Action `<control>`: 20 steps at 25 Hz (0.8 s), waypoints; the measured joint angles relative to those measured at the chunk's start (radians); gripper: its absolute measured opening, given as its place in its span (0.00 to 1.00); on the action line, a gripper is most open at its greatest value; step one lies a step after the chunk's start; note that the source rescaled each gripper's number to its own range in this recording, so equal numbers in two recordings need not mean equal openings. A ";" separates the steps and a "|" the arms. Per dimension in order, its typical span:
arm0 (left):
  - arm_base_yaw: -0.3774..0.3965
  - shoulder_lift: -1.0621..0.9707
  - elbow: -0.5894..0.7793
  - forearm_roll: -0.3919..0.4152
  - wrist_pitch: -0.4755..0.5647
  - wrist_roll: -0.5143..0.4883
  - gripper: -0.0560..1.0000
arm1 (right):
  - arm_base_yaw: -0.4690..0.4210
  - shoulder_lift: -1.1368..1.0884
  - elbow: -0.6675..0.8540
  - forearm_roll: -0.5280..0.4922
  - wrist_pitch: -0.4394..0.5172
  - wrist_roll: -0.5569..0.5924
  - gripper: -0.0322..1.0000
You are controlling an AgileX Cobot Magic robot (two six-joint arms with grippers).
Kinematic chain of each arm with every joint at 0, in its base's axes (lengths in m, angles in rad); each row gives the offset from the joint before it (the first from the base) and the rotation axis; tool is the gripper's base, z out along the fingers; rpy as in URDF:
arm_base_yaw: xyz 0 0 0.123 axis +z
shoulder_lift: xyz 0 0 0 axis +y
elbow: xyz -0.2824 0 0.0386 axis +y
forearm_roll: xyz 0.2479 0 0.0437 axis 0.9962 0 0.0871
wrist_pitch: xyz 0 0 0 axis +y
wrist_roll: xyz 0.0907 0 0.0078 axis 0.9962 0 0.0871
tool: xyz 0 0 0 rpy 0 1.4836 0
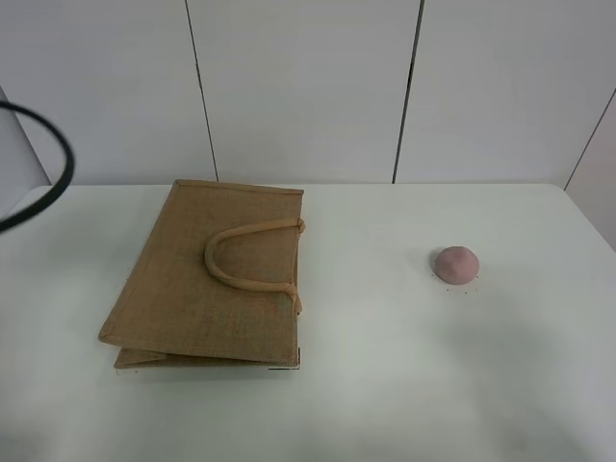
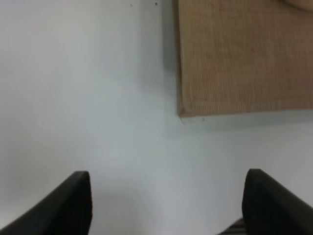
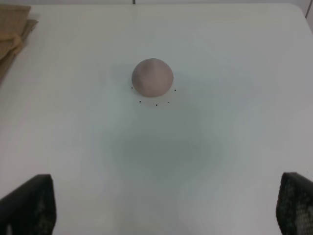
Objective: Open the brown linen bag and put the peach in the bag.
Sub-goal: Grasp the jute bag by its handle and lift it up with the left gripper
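The brown linen bag (image 1: 207, 279) lies flat on the white table (image 1: 385, 385) at the left, its looped handles (image 1: 248, 258) resting on top. The peach (image 1: 455, 264), a small dusty pink dome, sits on the table to the right of the bag, well apart from it. In the left wrist view a corner of the brown linen bag (image 2: 239, 54) lies ahead of my left gripper (image 2: 168, 205), which is open with nothing between its dark fingers. In the right wrist view the peach (image 3: 152, 77) lies ahead of my right gripper (image 3: 164, 208), open and apart from it. Neither gripper shows in the exterior high view.
A black cable loop (image 1: 53, 164) hangs at the far left edge of the exterior high view. White wall panels (image 1: 308, 87) stand behind the table. The bag's folded edge (image 3: 12, 34) shows at one corner of the right wrist view.
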 joint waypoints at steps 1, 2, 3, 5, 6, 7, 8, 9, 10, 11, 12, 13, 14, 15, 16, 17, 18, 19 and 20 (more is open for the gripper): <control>0.000 0.081 -0.046 0.001 -0.001 0.000 0.99 | 0.000 0.000 0.000 0.000 0.000 0.000 1.00; 0.000 0.161 -0.093 0.002 -0.002 0.001 0.99 | 0.000 0.000 0.000 0.000 0.000 0.000 1.00; 0.000 0.226 -0.142 0.002 -0.003 0.001 0.99 | 0.000 0.000 0.000 0.000 0.000 0.000 1.00; 0.001 0.371 -0.232 0.002 -0.003 0.001 0.99 | 0.000 0.000 0.000 0.000 0.000 0.000 1.00; 0.001 0.438 -0.281 -0.001 -0.004 0.001 0.99 | 0.000 0.000 0.000 0.000 0.000 0.000 1.00; 0.001 0.492 -0.319 -0.004 -0.004 0.002 0.99 | 0.000 0.000 0.000 0.000 0.000 0.000 1.00; 0.002 0.554 -0.364 -0.012 -0.004 0.002 0.99 | 0.000 0.000 0.000 0.000 0.000 0.000 1.00; 0.002 0.612 -0.406 -0.021 -0.004 0.001 0.99 | 0.000 0.000 0.000 0.000 0.000 0.000 1.00; 0.002 0.657 -0.446 -0.037 -0.005 -0.001 0.99 | 0.000 0.000 0.000 0.000 0.000 0.000 1.00; -0.001 0.707 -0.475 -0.047 -0.005 -0.004 0.99 | 0.000 0.000 0.000 0.000 0.000 0.000 1.00; -0.009 0.752 -0.507 -0.051 -0.005 -0.010 0.99 | 0.000 0.000 0.000 0.000 0.000 0.000 1.00; -0.020 0.792 -0.534 -0.052 -0.005 -0.017 0.99 | 0.000 0.000 0.000 0.000 0.000 0.000 1.00; -0.037 0.822 -0.556 -0.053 -0.005 -0.024 0.99 | 0.000 0.000 0.000 0.000 0.000 0.000 1.00; -0.059 0.853 -0.572 -0.054 -0.005 -0.039 0.99 | 0.000 0.000 0.000 0.000 0.000 0.000 1.00; -0.084 0.882 -0.589 -0.055 -0.005 -0.058 0.99 | 0.000 0.000 0.000 0.000 0.000 0.000 1.00; -0.106 0.904 -0.603 -0.056 -0.005 -0.075 0.99 | 0.000 0.000 0.000 0.000 0.000 0.000 1.00; -0.134 0.929 -0.615 -0.057 -0.006 -0.096 0.99 | 0.000 0.000 0.000 0.000 0.000 0.000 1.00; -0.160 0.955 -0.630 -0.060 -0.006 -0.117 0.99 | 0.000 0.000 0.000 0.000 0.000 0.000 1.00; -0.186 0.979 -0.646 -0.062 -0.006 -0.134 0.99 | 0.000 0.000 0.000 0.000 0.000 0.000 1.00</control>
